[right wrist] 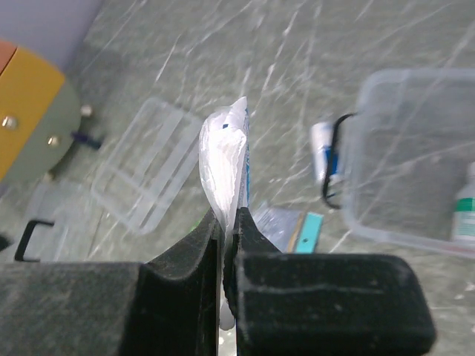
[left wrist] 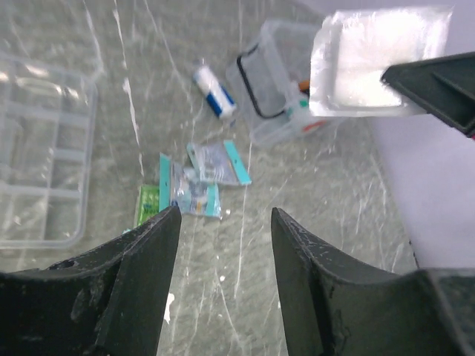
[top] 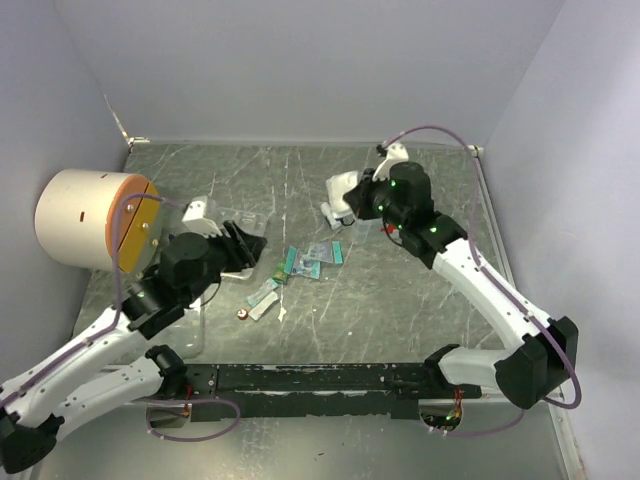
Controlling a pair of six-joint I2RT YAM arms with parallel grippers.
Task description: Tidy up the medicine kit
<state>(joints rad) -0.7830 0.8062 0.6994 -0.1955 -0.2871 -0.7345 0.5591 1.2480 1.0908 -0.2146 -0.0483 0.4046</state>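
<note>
**Held item:** gauze pad packet (right wrist: 223,159), seen edge-on at the centre of the right wrist view. My right hand (right wrist: 228,222) is clamped shut on its lower edge and holds it raised off the bench (right wrist: 297,44).

**Left hand** (left wrist: 223,219): about half open with nothing between the fingers, at the bottom of its own view.

**Medicine kit case** (left wrist: 278,96): upper middle of the left wrist view, lid off, black handle (left wrist: 252,81) facing the camera. A small bottle (right wrist: 466,211) appears to sit inside.

**Divided tray** (left wrist: 44,170): out of the case, at far left.

**Loose on the bench:**
- blue-and-white roll (left wrist: 214,93), just beside the case
- teal-edged sachets (left wrist: 219,163)
- green packet (left wrist: 148,204)

**Risks, as I judge them:**
- The hold is a thin pinch on a soft wrapper, so the packet could slip or twist if I swing fast.
- The packet looks broad, so it may catch on a tray divider.
- My two hands are near each other, so a careless reach could knock them together.
</note>
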